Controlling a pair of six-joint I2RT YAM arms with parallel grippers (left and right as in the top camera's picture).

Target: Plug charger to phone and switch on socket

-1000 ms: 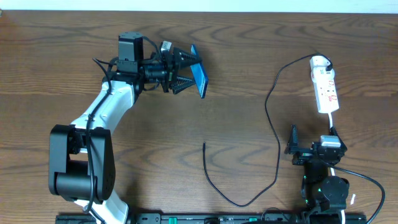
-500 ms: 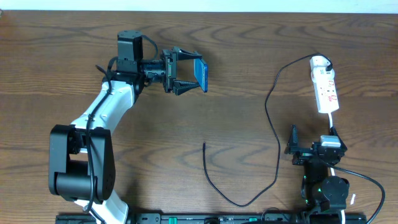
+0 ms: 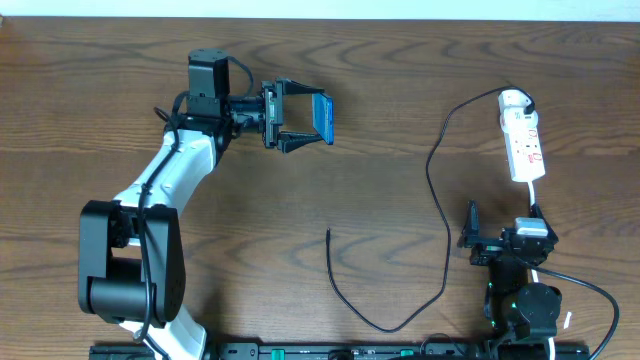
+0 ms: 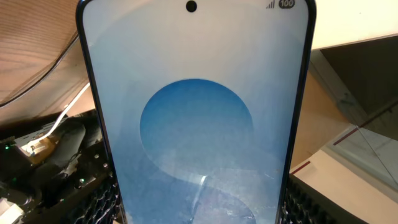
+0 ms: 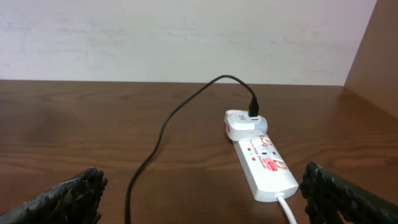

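The phone (image 4: 196,124) is cut off at the bottom edge.

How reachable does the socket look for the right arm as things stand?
Probably yes. The socket lies just ahead of the right end effector, whose jaws stand open, with the power strip's white cord between them. The charger cable curves off to the left, seemingly clear of the path.

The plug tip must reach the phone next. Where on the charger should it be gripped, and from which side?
Grip the charger just behind its free tip, coming down from above with the jaws across it. That stretch lies straight and flat on the table, with nothing beside it.
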